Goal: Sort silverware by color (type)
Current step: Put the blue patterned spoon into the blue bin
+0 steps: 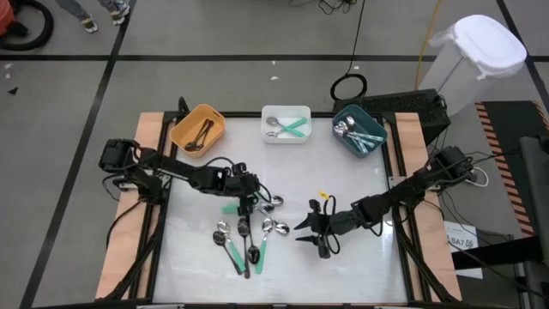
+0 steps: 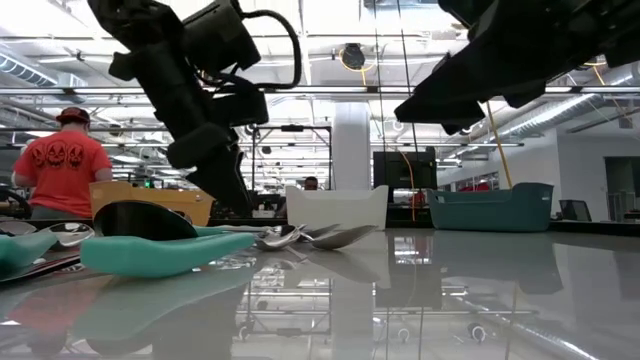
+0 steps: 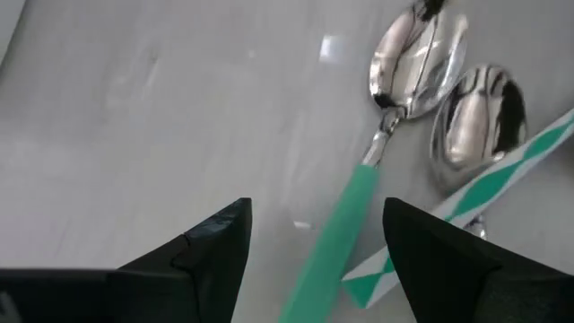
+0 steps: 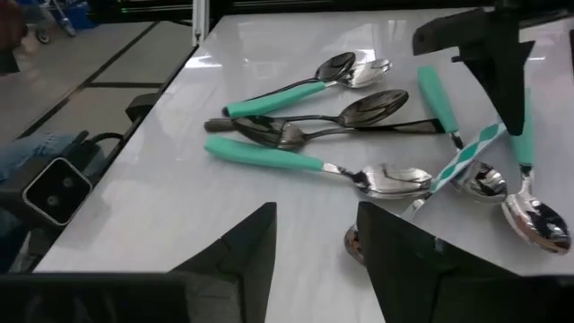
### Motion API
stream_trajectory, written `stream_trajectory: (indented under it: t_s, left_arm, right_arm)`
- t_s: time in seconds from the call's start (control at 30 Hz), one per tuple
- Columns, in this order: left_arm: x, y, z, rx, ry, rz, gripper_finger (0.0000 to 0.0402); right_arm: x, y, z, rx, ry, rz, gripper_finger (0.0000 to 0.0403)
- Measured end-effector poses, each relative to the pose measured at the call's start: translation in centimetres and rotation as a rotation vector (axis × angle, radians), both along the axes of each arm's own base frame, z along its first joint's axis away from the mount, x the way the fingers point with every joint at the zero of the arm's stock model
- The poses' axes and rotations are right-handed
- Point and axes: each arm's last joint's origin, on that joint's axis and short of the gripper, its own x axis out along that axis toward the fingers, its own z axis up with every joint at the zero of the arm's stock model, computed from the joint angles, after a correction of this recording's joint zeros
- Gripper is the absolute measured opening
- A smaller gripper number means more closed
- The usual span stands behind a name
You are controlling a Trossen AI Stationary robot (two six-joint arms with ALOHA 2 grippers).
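Left gripper (image 1: 248, 204) hangs wide open astride a mint-handled spoon (image 3: 345, 215) — apparently not gripping; right gripper (image 1: 319, 230) open, empty.

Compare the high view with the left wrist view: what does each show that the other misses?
Only the high view shows the orange bin, white bin and teal bin, each holding spoons, and the right gripper, empty beside the pile. Only the left wrist view shows a mint-green handle running between the left gripper's open fingers, not yet gripped. Both show that gripper at the loose spoons on the white table.
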Motion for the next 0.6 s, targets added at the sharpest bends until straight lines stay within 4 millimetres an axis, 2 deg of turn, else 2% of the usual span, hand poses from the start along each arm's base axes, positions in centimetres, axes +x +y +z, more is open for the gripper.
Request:
stream_trajectory:
  t_s: [0.33,0.6]
  left_arm:
    - [0.5,0.3,-0.1,0.027,-0.03,-0.078,0.0248]
    - [1.3,0.2,-1.7,0.0,-0.012,-0.144,0.0185]
  right_arm:
    - [-0.2,0.3,0.0,-0.011,-0.006,-0.006,0.015]
    - [-0.4,0.6,-0.1,-0.016,0.007,0.005,0.015]
